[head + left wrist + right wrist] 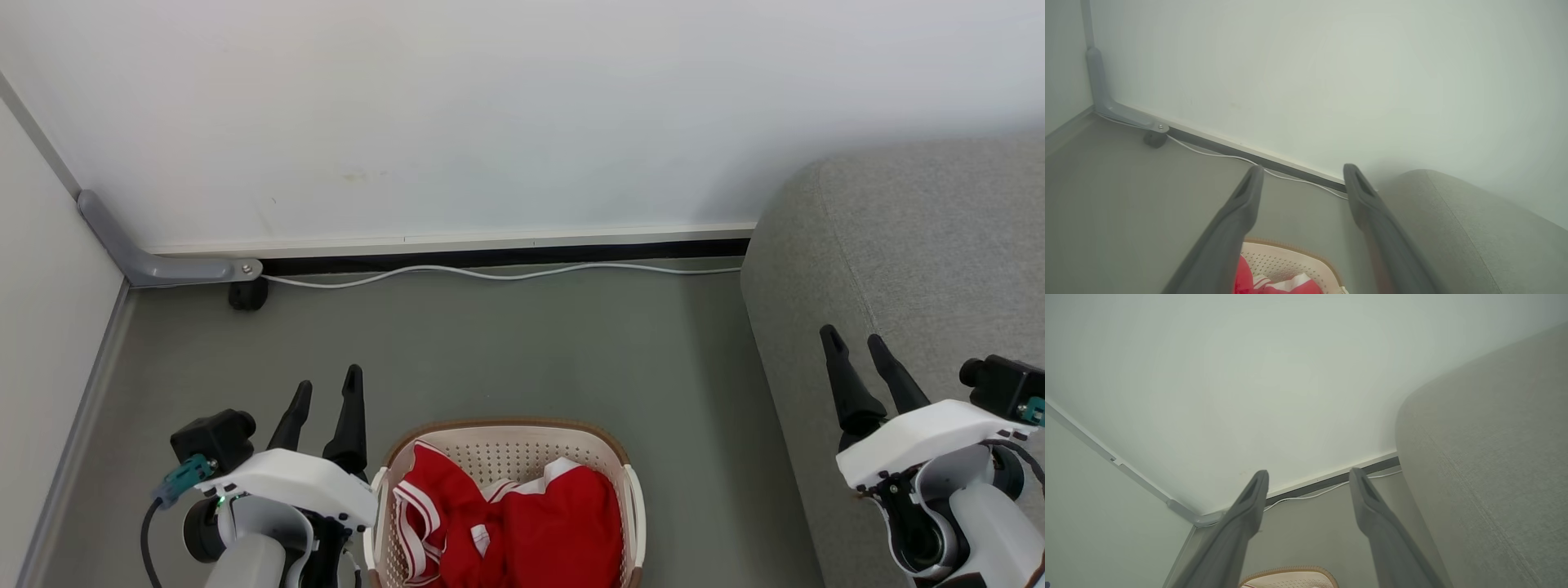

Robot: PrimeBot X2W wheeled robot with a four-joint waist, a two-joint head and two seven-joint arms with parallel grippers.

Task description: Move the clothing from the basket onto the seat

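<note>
Red clothing [522,523] with white striped trim lies bunched inside the cream basket [506,445], which sits on the floor at the bottom centre of the head view. The grey seat [906,261] rises at the right. My left gripper [328,390] hovers open just left of the basket, with nothing between its fingers. My right gripper [855,340] stands open above the seat's near edge, also empty. The left wrist view catches the basket [1286,261], a bit of clothing [1274,283] and the seat [1474,232] beyond my left gripper [1302,173]. The right wrist view shows my right gripper [1308,475], the basket's rim [1290,573] and the seat [1490,457].
A white wall [490,114] closes the back, with a white cable [506,274] running along its foot. A grey bracket [163,261] and a black caster [247,294] sit in the left corner. Grey floor [522,351] lies between the basket and the wall.
</note>
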